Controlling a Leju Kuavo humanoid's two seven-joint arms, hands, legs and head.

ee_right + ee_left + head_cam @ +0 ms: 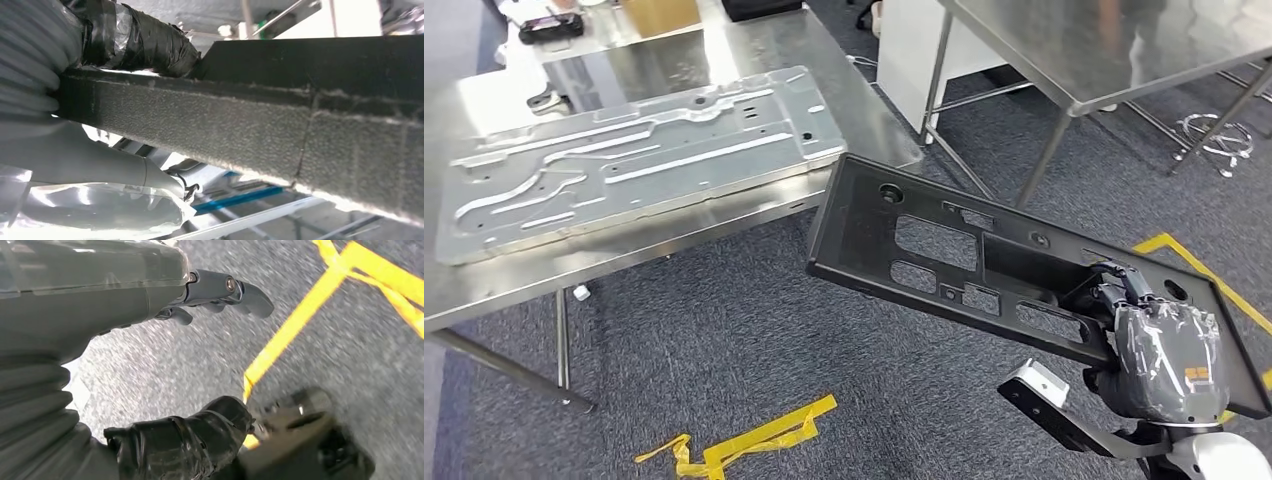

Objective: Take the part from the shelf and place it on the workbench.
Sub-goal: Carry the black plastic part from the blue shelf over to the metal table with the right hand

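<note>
Already off the shelf, the black plastic panel (984,262) hangs in the air over the grey carpet (724,350), gripped at its near end by the right hand (1159,335). The fingers (1124,285) curl through one of the panel's cut-outs, which looks like the reason for that grip: an opening gives a firm hold on a flat, wide piece that offers no handle. In the right wrist view the taped thumb (145,42) presses down on the panel's rough edge (210,135), closing the pinch from the other side.

Held from one end only, the panel tilts, its far corner reaching toward the edge of the steel workbench (864,110). A large stamped metal sheet (639,160) lies across most of the bench top, so free surface for the panel seems limited to the near strip, the right corner and the space behind the sheet; sliding it on may need care to avoid knocking the sheet.

The left hand (165,295) hangs low above the carpet and a yellow tape line (295,325), fingers loosely apart and holding nothing. Yellow tape scraps (744,440) lie on the floor below the bench.
</note>
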